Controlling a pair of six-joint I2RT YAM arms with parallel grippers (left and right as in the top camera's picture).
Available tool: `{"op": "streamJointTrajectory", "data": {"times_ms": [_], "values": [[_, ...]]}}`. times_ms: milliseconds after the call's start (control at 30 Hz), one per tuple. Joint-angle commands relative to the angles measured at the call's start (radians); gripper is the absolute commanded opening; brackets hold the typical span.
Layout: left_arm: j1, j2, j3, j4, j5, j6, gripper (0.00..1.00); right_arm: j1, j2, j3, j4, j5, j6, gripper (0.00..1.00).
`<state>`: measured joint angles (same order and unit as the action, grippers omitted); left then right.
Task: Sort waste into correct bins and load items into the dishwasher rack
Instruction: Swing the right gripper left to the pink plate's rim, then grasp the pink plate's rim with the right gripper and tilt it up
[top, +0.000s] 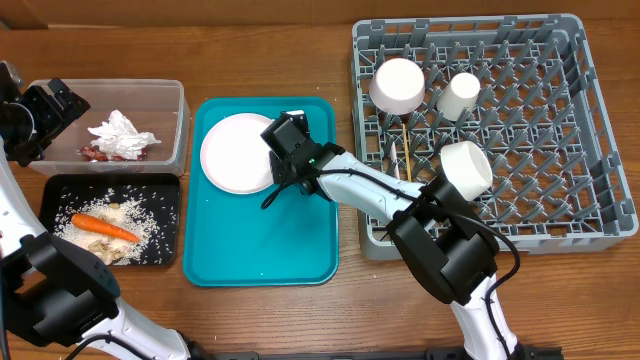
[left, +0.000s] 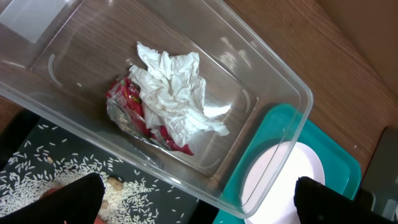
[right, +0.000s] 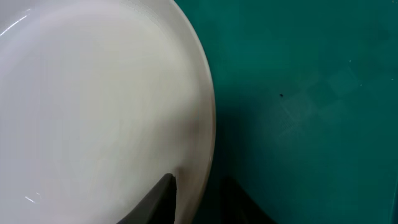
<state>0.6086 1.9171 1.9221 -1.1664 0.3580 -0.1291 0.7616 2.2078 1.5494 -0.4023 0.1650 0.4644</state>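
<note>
White plate between right hand fingers

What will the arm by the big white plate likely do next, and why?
Probably close the right gripper on the large white plate: its fingers straddle the rim on the teal tray, with a gap showing, so a pinch seems needed before lifting it towards the dishwasher rack.

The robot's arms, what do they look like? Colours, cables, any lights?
The left arm and right arm are white tubular links joined by bulky black joint housings. Thin black cables loop beside the right arm, and a small green light shows near its wrist. The left gripper and right gripper are black.
</note>
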Motion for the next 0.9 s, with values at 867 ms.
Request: {"op": "streamJointTrajectory", "data": {"times_ms": [867], "values": [[-0.007, 0.007, -0.002, 0.0, -0.003, -0.009, 1.0, 0.007, 0.011, 0.019, 0.006, 0.014, 0.013, 0.14]]}}
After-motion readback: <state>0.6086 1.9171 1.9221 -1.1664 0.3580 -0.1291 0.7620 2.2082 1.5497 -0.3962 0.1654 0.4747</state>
